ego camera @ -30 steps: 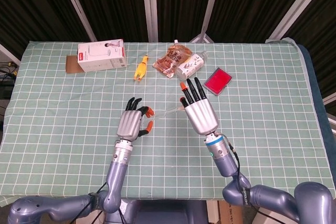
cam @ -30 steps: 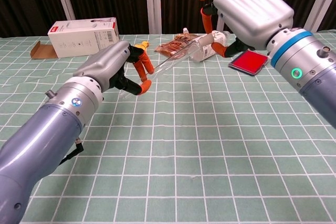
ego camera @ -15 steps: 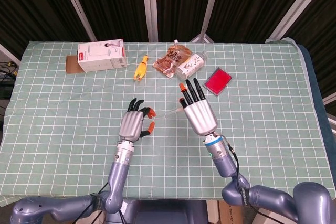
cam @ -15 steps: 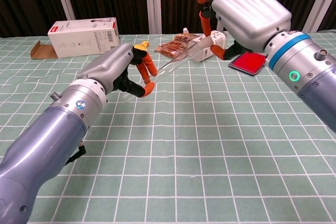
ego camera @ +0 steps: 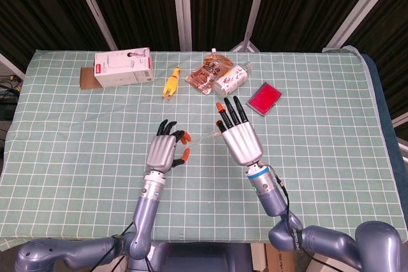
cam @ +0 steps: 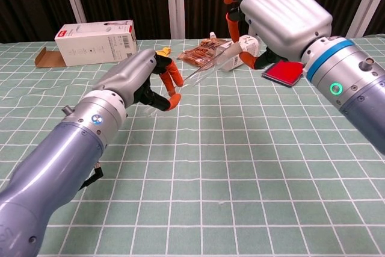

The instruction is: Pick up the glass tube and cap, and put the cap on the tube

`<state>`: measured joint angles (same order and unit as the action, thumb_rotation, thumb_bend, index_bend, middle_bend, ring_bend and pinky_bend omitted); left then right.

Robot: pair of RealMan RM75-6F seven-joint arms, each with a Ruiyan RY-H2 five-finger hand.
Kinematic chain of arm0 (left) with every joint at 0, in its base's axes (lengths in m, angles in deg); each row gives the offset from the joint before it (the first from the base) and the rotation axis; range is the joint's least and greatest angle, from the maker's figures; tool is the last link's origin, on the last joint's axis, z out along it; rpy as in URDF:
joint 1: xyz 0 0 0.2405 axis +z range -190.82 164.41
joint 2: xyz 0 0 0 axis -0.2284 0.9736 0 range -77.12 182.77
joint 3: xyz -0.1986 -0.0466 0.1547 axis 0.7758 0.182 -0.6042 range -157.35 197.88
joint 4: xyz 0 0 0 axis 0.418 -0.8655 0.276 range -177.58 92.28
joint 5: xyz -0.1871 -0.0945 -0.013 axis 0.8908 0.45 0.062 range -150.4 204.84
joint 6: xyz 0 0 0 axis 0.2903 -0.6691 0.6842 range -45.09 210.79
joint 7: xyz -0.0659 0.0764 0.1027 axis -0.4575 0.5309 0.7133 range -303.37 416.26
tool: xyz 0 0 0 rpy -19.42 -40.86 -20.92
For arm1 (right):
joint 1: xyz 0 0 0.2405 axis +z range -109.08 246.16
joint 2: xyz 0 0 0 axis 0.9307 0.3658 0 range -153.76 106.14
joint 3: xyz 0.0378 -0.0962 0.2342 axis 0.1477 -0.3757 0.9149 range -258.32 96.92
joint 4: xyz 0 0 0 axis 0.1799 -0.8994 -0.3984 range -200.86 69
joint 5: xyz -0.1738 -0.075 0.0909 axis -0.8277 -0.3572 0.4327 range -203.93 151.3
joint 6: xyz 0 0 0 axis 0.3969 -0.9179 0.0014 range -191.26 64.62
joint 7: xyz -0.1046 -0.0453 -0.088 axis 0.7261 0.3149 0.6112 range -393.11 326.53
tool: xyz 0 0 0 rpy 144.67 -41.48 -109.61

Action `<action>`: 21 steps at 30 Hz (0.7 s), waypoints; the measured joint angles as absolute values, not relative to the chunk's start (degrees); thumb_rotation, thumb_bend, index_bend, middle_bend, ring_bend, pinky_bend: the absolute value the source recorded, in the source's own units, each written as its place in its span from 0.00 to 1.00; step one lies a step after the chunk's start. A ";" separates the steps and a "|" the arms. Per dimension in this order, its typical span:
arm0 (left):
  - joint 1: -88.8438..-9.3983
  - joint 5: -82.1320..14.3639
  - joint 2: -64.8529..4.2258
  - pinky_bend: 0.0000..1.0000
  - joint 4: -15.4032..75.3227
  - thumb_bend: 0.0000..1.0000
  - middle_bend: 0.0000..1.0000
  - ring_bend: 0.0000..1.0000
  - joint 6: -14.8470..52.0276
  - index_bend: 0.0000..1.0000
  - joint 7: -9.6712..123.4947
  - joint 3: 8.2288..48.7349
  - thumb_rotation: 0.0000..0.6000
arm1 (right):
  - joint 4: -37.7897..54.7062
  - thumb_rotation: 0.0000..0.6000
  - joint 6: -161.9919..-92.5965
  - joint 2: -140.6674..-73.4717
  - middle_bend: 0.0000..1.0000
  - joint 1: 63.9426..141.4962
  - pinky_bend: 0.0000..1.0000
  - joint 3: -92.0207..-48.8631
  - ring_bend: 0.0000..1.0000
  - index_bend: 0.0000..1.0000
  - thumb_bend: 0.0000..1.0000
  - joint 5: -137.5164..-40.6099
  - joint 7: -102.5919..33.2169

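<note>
The clear slender glass tube [cam: 207,67] is being held by the right hand [cam: 280,13]; the left hand [cam: 139,79], fingers curled, is being kept beside its free end — contents cannot be told.

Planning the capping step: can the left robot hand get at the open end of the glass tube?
Probably yes: the glass tube, held by the right robot hand, slants toward the left robot hand, nothing between.

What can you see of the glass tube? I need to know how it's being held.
The glass tube is clear, thin and straight, raised off the table and tilted, its upper end in the right hand, which grips it. Its lower end reaches past the left hand's orange fingertips; whether they touch it is unclear.
</note>
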<state>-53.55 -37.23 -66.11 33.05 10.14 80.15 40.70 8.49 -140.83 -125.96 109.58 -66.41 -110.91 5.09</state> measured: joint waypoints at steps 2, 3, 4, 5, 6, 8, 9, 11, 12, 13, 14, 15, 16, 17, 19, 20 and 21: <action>-53.64 -37.21 -66.25 0.00 33.12 0.61 0.53 0.13 10.12 0.50 80.26 40.75 1.00 | 8.68 1.00 -140.87 -125.95 0.18 109.53 0.00 -66.46 0.01 0.57 0.42 -110.95 5.09; -53.67 -37.22 -66.32 0.00 33.15 0.61 0.53 0.13 10.12 0.50 80.27 40.76 1.00 | 8.80 1.00 -140.90 -125.94 0.18 109.50 0.00 -66.50 0.01 0.57 0.42 -111.01 5.09; -53.70 -37.21 -66.42 0.00 33.19 0.61 0.53 0.13 10.11 0.50 80.28 40.77 1.00 | 8.88 1.00 -140.93 -125.92 0.18 109.49 0.00 -66.54 0.01 0.57 0.42 -111.09 5.11; -53.72 -37.21 -66.48 0.00 33.22 0.61 0.53 0.13 10.11 0.50 80.32 40.78 1.00 | 8.94 1.00 -140.95 -125.90 0.18 109.47 0.00 -66.58 0.01 0.57 0.42 -111.14 5.12; -53.76 -37.23 -66.52 0.00 33.22 0.61 0.53 0.13 10.10 0.50 80.35 40.78 1.00 | 9.03 1.00 -140.97 -125.89 0.18 109.44 0.00 -66.61 0.01 0.57 0.42 -111.17 5.12; -53.83 -37.30 -66.60 0.00 33.26 0.61 0.53 0.13 10.09 0.50 80.41 40.80 1.00 | 9.18 1.00 -141.00 -125.87 0.18 109.40 0.00 -66.64 0.01 0.57 0.42 -111.20 5.13; -53.86 -37.36 -66.63 0.00 33.30 0.61 0.53 0.13 10.04 0.50 80.40 40.86 1.00 | 9.27 1.00 -141.02 -125.86 0.18 109.37 0.00 -66.63 0.01 0.57 0.42 -111.20 5.15; -53.90 -37.45 -66.64 0.00 33.35 0.61 0.53 0.13 9.99 0.50 80.39 40.91 1.00 | 9.39 1.00 -141.04 -125.80 0.18 109.35 0.00 -66.60 0.01 0.57 0.42 -111.21 5.19; -53.92 -37.52 -66.63 0.00 33.39 0.61 0.53 0.13 9.96 0.50 80.36 40.92 1.00 | 9.48 1.00 -141.05 -125.76 0.18 109.34 0.00 -66.59 0.01 0.57 0.42 -111.24 5.20; -53.93 -37.60 -66.60 0.00 33.43 0.61 0.53 0.13 9.93 0.50 80.35 40.94 1.00 | 9.55 1.00 -141.06 -125.75 0.18 109.33 0.00 -66.58 0.01 0.57 0.42 -111.25 5.19; -53.95 -37.65 -66.58 0.00 33.46 0.61 0.53 0.13 9.91 0.50 80.35 40.95 1.00 | 9.63 1.00 -141.05 -125.73 0.18 109.32 0.00 -66.57 0.01 0.57 0.42 -111.25 5.19; -53.96 -37.66 -66.58 0.00 33.46 0.61 0.53 0.13 9.91 0.50 80.34 40.96 1.00 | 9.68 1.00 -141.05 -125.71 0.18 109.31 0.00 -66.56 0.01 0.57 0.42 -111.26 5.22; -53.95 -37.70 -66.56 0.00 33.51 0.61 0.53 0.13 9.89 0.50 80.33 40.96 1.00 | 9.75 1.00 -141.06 -125.69 0.18 109.30 0.00 -66.56 0.01 0.55 0.42 -111.26 5.25; -53.95 -37.75 -66.53 0.00 33.52 0.61 0.53 0.13 9.86 0.50 80.35 40.94 1.00 | 9.83 1.00 -141.04 -125.66 0.18 109.28 0.00 -66.56 0.01 0.51 0.43 -111.25 5.30; -53.93 -37.82 -66.48 0.00 33.51 0.61 0.53 0.13 9.83 0.50 80.38 40.90 1.00 | 10.01 1.00 -140.94 -125.55 0.15 109.22 0.00 -66.59 0.00 0.36 0.42 -111.18 5.43; -53.93 -37.87 -66.45 0.00 33.52 0.61 0.53 0.13 9.82 0.50 80.38 40.88 1.00 | 10.14 1.00 -140.86 -125.44 0.11 109.17 0.00 -66.62 0.00 0.25 0.42 -111.09 5.56; -53.93 -37.94 -66.41 0.00 33.52 0.61 0.53 0.13 9.81 0.50 80.38 40.86 1.00 | 10.23 1.00 -140.78 -125.37 0.08 109.13 0.00 -66.62 0.00 0.18 0.42 -110.98 5.68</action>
<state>-53.93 -37.94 -66.41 33.52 9.81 80.38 40.86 10.23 -140.78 -125.37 109.13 -66.62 -110.98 5.68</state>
